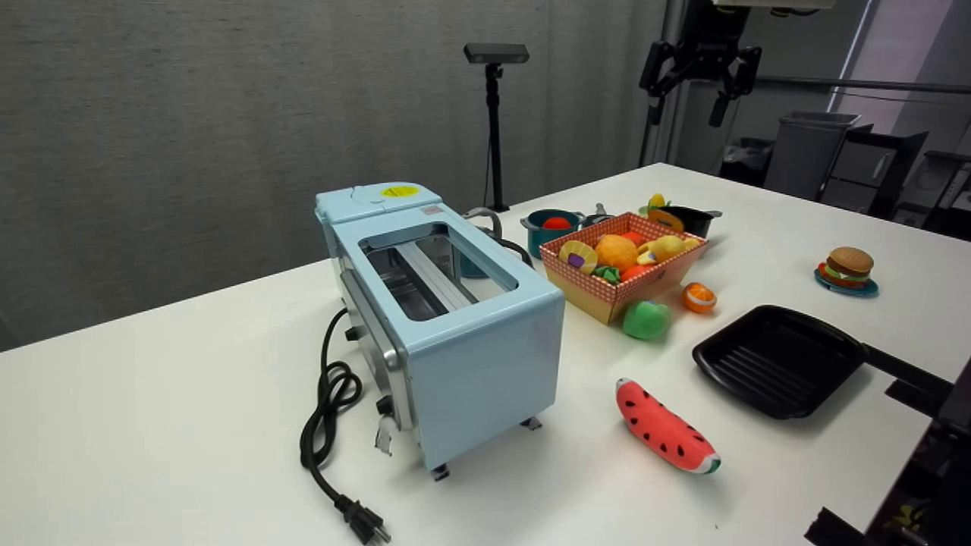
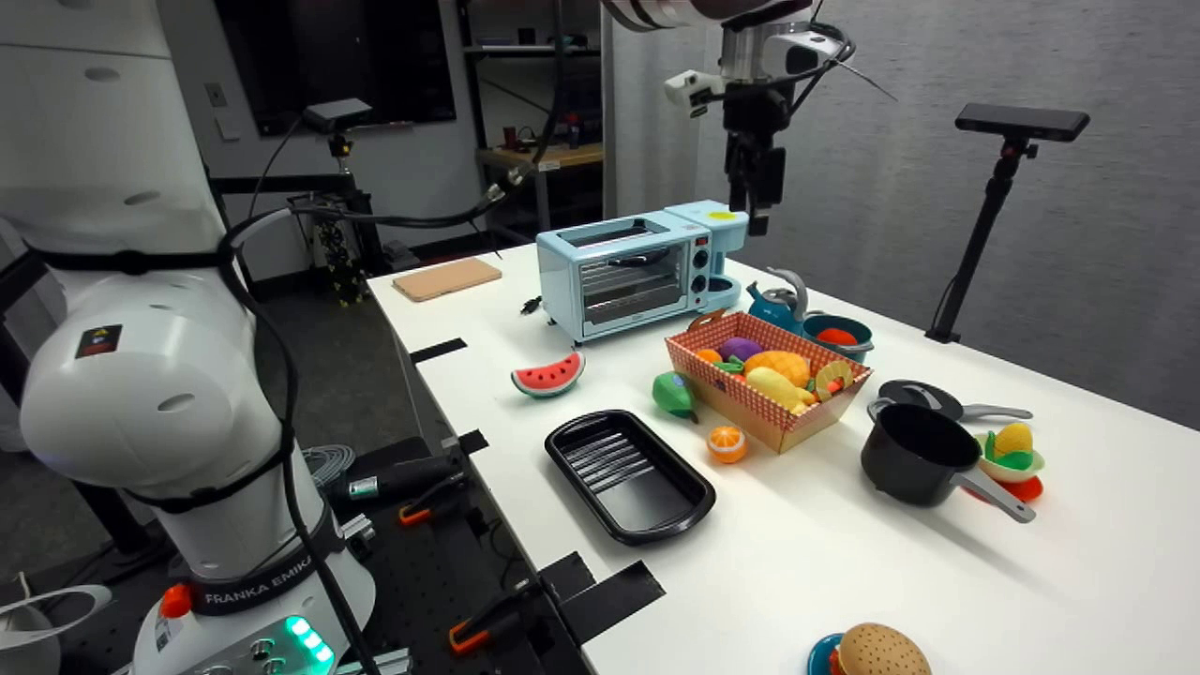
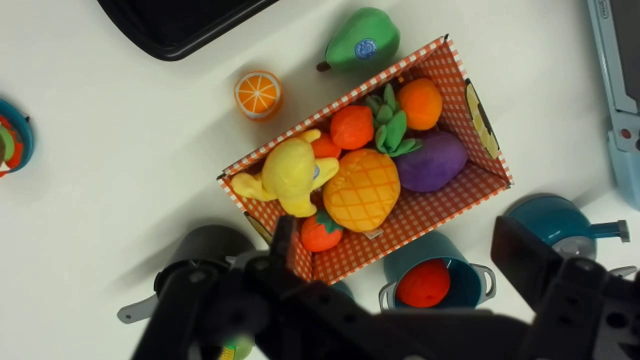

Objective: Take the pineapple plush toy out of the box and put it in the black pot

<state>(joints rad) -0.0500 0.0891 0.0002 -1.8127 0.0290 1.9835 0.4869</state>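
We've got one pineapple plush toy [image 3: 362,191], one gingham box [image 3: 416,212], one black saucepan [image 2: 911,469], one grill pan [image 2: 630,476], one watermelon-slice plush [image 1: 666,428], one toy hamburger [image 1: 850,262]!

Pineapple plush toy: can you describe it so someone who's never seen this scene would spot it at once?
In both exterior views, find the light-blue toaster oven; the red-checked box stands near it. Inside, the wrist view shows the pineapple plush toy between a yellow plush and a purple plush. Unlike both, its orange oval body bears a diamond grid and leafy tuft.
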